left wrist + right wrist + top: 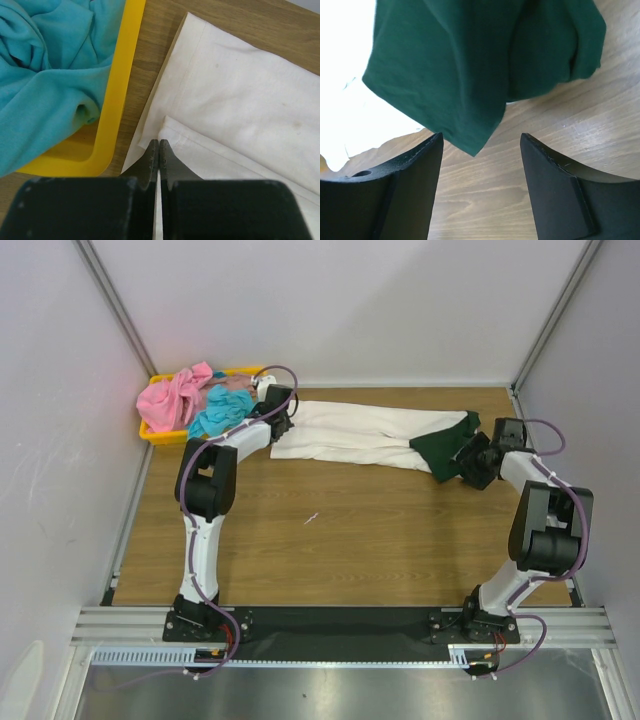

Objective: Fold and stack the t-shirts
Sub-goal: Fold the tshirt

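Observation:
The white t-shirt with dark green sleeves lies folded into a long strip across the far side of the table, print hidden. My left gripper is at its left end. In the left wrist view the gripper is shut, pinching the hem of the shirt's upper layer. My right gripper is open at the right end. In the right wrist view the gripper hangs just above the table, with the green sleeve's corner between the fingertips, untouched. The pink shirt and turquoise shirt lie bunched in the tray.
The yellow plastic tray stands at the far left corner, its rim right beside the white shirt's left end, turquoise cloth inside. Grey walls enclose the table on three sides. Bare wood lies between the shirt and the arm bases.

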Controlling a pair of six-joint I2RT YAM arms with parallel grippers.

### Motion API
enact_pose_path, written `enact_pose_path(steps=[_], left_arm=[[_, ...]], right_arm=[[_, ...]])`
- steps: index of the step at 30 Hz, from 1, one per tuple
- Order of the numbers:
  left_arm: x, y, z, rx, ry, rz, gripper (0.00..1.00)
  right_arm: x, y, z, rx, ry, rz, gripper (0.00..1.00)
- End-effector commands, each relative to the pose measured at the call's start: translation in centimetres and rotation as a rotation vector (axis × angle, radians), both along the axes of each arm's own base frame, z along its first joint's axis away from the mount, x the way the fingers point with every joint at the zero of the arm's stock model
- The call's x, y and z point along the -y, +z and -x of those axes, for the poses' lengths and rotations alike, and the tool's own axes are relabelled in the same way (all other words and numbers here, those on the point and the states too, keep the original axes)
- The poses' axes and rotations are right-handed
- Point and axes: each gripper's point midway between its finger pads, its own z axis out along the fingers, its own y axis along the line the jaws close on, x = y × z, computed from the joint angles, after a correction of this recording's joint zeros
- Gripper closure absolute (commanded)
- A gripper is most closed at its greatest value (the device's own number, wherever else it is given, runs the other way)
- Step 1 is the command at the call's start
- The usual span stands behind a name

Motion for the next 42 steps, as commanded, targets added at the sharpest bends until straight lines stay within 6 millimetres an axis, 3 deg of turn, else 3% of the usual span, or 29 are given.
enact_pose_path(steps=[1,5,10,17,20,21,23,29,36,42], left_arm=[[-1.6,3.8,-1.0,0.086,0.039,-0.008,1.0],[-1.9,3.8,-1.1,0.085,0.042,-0.006,1.0],[-2.1,3.7,-1.1,0.084,0.042,-0.005,1.0],[-2.5,3.8,-1.3,0.085,0.04,0.0,1.0],[-2.5,3.7,-1.4,0.086,0.038,0.005,1.0],[-2.5,3.5,-1.3,0.083,0.036,0.004,1.0],[-2.6,3.5,-1.3,0.083,0.04,0.004,1.0],[-2.8,3.5,-1.5,0.084,0.037,0.008,1.0],[-2.9,3.3,-1.5,0.081,0.033,0.013,1.0],[-2.9,3.4,-1.7,0.086,0.031,0.018,1.0]], right_arm=[[-0.2,2.1,-2.1,0.111,-0.048,-0.026,0.32],[-0.2,1.9,-2.7,0.115,-0.053,-0.017,0.35],[-0.9,1.2,-3.4,0.103,-0.044,-0.01,0.49],[-1.3,0.3,-3.7,0.068,-0.041,0.016,0.51],[-1.2,0.4,-4.0,0.071,-0.039,0.021,0.74],[-1.3,0.4,-4.1,0.071,-0.039,0.022,0.88],[-1.2,0.7,-4.5,0.074,-0.038,0.03,1.0],[-1.1,2.2,-5.7,0.109,-0.024,0.054,1.0],[-1.2,5.8,-9.4,0.198,0.012,0.077,1.0],[-1.9,4.4,-12.6,0.201,0.058,0.061,1.0]])
